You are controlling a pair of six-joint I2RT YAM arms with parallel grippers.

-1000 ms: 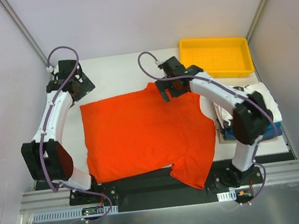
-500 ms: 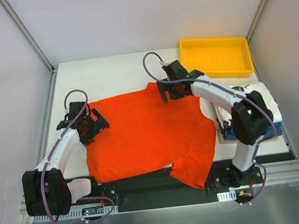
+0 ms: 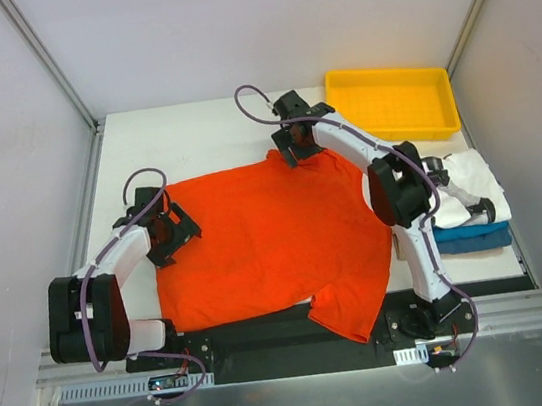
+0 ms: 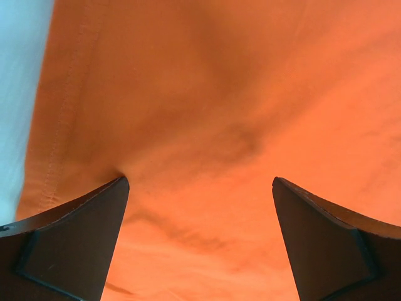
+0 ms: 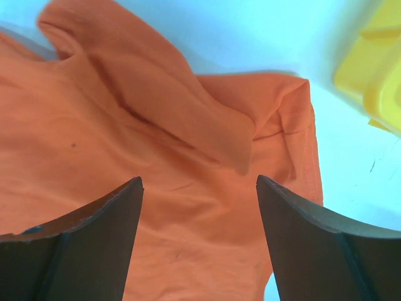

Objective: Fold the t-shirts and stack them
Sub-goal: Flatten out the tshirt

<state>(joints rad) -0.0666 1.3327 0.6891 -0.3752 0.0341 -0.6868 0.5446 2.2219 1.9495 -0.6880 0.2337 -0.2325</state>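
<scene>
- Orange shirt (image 3: 266, 239) lies spread out on the desk (image 3: 191, 138), between the two arms, mostly flat with light wrinkles
- Its near right part hangs past the near edge of the desk, over the black rail
- Left end effector (image 3: 169, 232) sits low over the shirt's left edge; the left wrist view (image 4: 200, 188) shows both fingers spread wide, orange cloth below them, nothing pinched
- The stitched hem of the shirt runs along the left of that view, with a strip of bare desk beside it
- Right end effector (image 3: 293, 144) is at the shirt's far edge, near its far right corner; fingers apart in the right wrist view (image 5: 199, 185), nothing gripped
- Below the right fingers the cloth is bunched, with one flap folded over on itself
- Yellow tray (image 3: 393, 100) stands at the far right corner of the desk, apart from the orange shirt; its corner shows at the right edge of the right wrist view
- White shirt (image 3: 464, 176) lies on top of the blue shirt (image 3: 473, 235) at the desk's right edge, beside the right arm, partly hidden by it
</scene>
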